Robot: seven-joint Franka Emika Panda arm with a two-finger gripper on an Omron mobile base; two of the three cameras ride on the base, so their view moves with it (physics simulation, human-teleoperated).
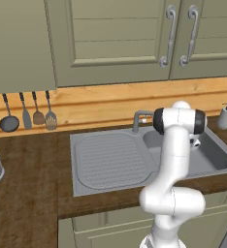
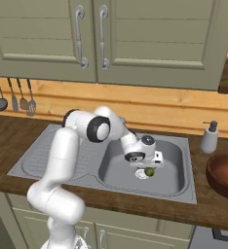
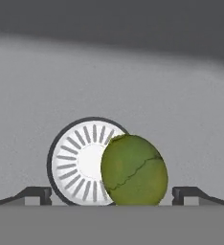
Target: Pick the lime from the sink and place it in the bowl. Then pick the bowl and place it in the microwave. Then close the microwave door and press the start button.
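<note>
The lime (image 3: 134, 171), a round, dull-green fruit with a thin crack line across its skin, lay on the floor of the sink (image 2: 179, 182), partly covering the white slotted drain (image 3: 80, 165). The claw (image 3: 111, 194) hung low in the basin with its tips spread wide on either side of the lime, holding nothing. A dark brown bowl (image 2: 225, 176) sat on the wooden counter (image 2: 211, 211) beside a soap dispenser (image 2: 209, 138).
</note>
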